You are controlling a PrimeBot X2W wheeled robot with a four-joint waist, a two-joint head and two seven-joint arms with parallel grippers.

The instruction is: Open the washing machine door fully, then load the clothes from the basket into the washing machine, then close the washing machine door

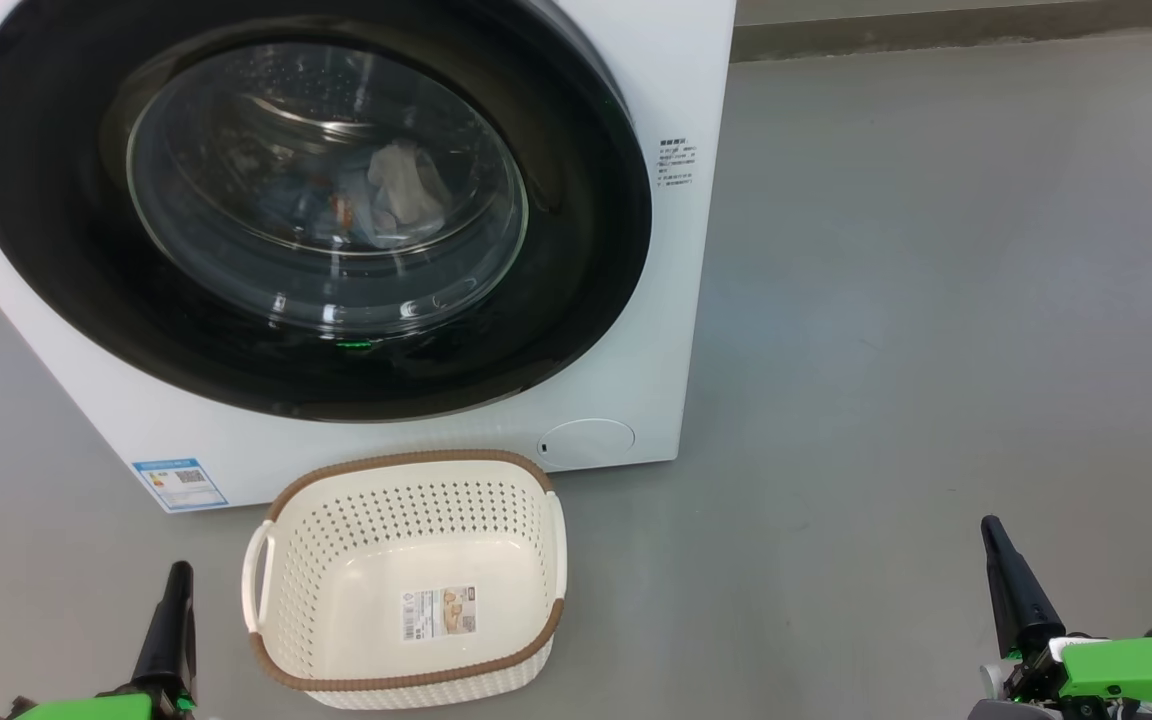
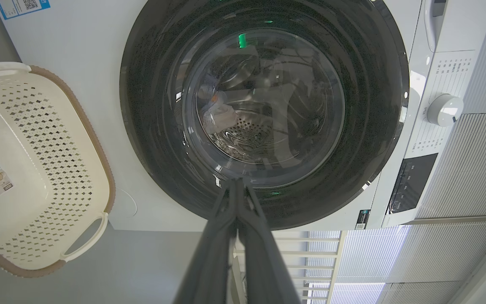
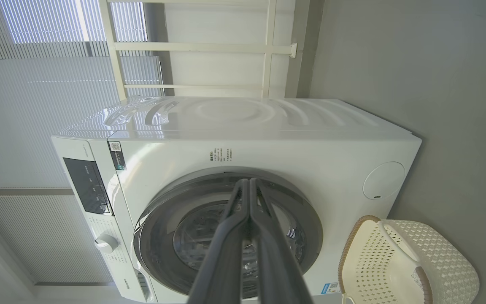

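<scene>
The washing machine (image 1: 626, 330) (image 3: 268, 139) stands in front of me, its round black-ringed door (image 1: 306, 200) (image 2: 264, 114) (image 3: 228, 232) lying flush against its front. Through the glass, pale blue and white clothes (image 1: 386, 195) (image 2: 217, 116) lie in the steel drum. The cream basket (image 1: 406, 580) (image 2: 28, 169) (image 3: 399, 261) with its brown rim sits on the floor before the machine, holding just its label sticker. My left gripper (image 1: 176, 575) (image 2: 238, 182) is shut, low at the left beside the basket. My right gripper (image 1: 991, 528) (image 3: 249, 181) is shut, low at the right, away from both.
Grey floor (image 1: 936, 300) stretches to the right of the machine up to a wall base. The machine's control panel and dial (image 2: 444, 109) sit on its upper front. Window blinds (image 3: 36, 105) and a white frame stand behind it.
</scene>
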